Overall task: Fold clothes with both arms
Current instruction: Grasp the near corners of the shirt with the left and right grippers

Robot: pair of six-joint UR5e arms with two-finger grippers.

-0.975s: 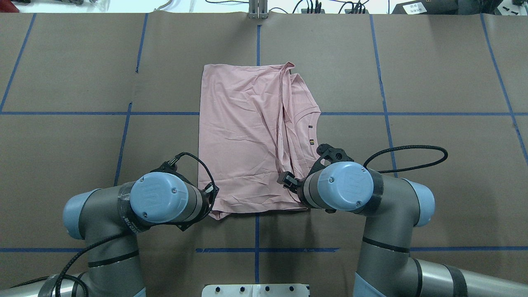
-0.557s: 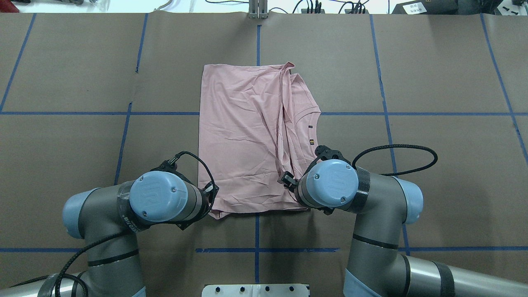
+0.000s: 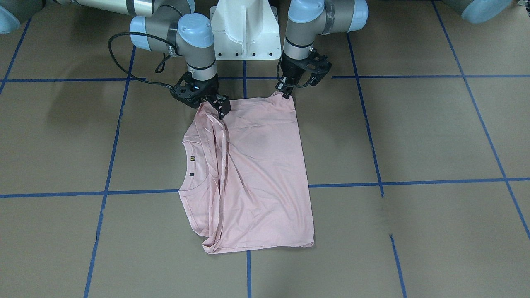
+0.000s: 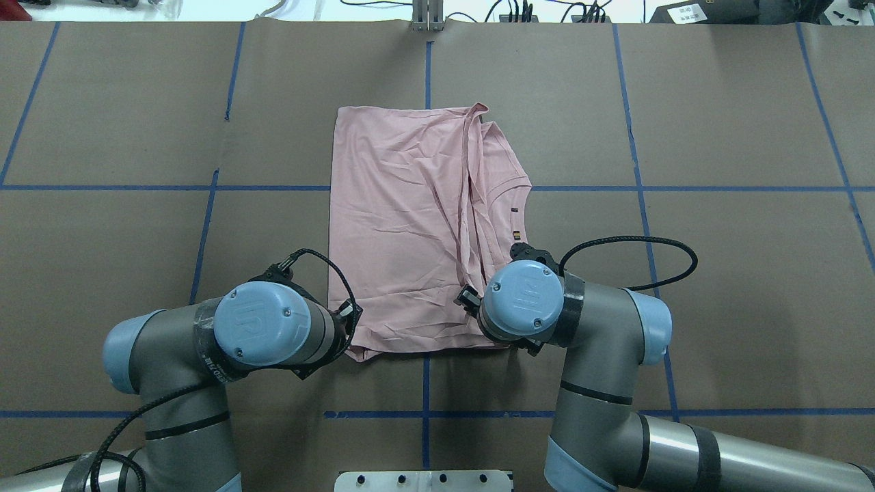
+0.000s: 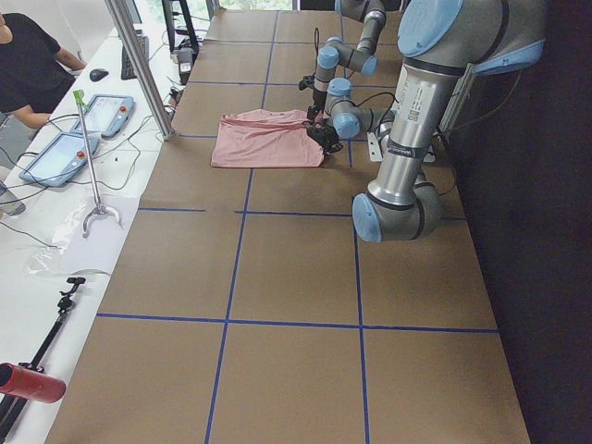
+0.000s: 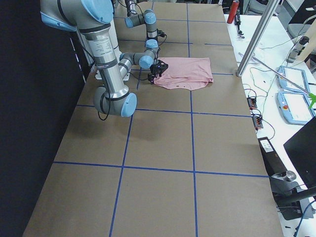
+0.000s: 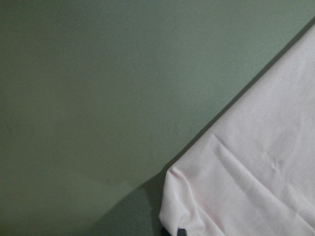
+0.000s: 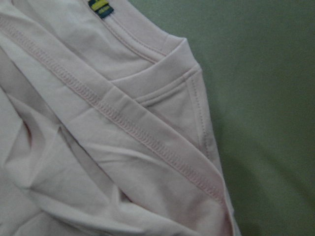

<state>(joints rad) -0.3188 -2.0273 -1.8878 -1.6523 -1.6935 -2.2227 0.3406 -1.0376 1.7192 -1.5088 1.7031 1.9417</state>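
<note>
Subject: one pale pink T-shirt (image 4: 396, 225), lying flat on the worktop (image 4: 137, 102) at the centre line, already doubled over once. A stitched hem band runs down its length on the robot's right half.

Orientation: the long axis of the T-shirt runs straight away from the robot. The short near edge lies closest to both arms, and the far edge is well out of their present reach line.

Left gripper (image 3: 285, 93): down at the near corner on the robot's left, touching the cloth. The left wrist view shows that corner against bare worktop. The jaws are clamped on the cloth.

Right gripper (image 3: 221, 109): down on the near end on the robot's right, over the bunched, layered side and set slightly further in from the near edge than its partner. The right wrist view shows only seams and folds, with no fingers in sight, so its state cannot be told.

Judgement: the coming move turns on both near corners being held level and carried along the long axis to the far edge. The layered right side looks the likelier to slip or shed a layer.

Count: one T-shirt, two arms, two grippers, two small tags (image 3: 192, 157) on the right-hand edge
</note>
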